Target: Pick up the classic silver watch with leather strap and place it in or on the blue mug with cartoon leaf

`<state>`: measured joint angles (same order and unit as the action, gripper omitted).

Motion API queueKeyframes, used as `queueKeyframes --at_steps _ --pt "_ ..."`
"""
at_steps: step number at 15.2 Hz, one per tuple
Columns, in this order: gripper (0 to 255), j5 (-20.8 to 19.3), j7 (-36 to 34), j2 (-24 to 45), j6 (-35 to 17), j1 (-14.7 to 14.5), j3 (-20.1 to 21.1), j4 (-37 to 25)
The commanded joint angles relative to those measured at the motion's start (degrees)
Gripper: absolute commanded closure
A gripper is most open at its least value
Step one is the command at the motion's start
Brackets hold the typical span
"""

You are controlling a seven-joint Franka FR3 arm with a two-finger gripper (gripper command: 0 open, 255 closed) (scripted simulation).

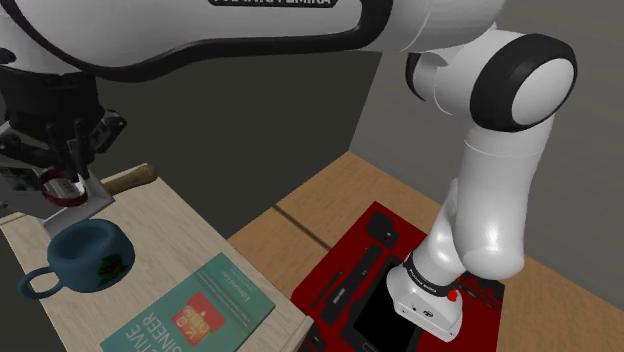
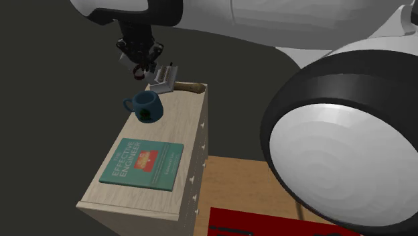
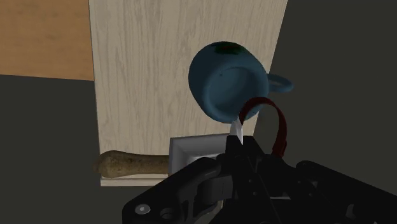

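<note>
**Pale wooden cabinet top [image 2: 191, 117]: watch pinched aloft, mug off at 5 o'clock**

The cabinet stands against a dull, dark grey background. In the second exterior view a teal book [image 2: 143, 162] lies at its near end. At the far end a brown stick-like thing [image 2: 189, 86] lies beside a small grey tray [image 2: 163, 79].

The black gripper [image 1: 62, 170] hangs over that far end, its fingers pressed together on the watch [image 1: 62, 188]. The silver case pokes out between them, and the dark red strap [image 3: 278, 124] loops free alongside, clear of the top.

The blue mug [image 1: 90, 252] stands upright with its mouth open upward, its handle toward 8 o'clock in the shoulder view. From the gripper it lies at about 5 o'clock in that view, near but not directly beneath. I judge the carry needs a short shift that way, until the watch hangs over the mouth, before letting go.
</note>
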<state>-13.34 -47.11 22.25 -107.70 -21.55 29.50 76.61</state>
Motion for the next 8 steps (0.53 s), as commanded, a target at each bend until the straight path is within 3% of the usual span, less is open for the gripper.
queueKeyframes --at_steps 1,2,8 --pt "255 -2.3 -2.3 4.2 2.8 -3.4 -0.1 -6.5" --pt "255 -3.6 -3.2 6.8 4.6 -5.5 -0.3 -10.7" --pt "255 -3.3 -3.7 5.8 -0.6 -4.4 -0.4 -4.6"
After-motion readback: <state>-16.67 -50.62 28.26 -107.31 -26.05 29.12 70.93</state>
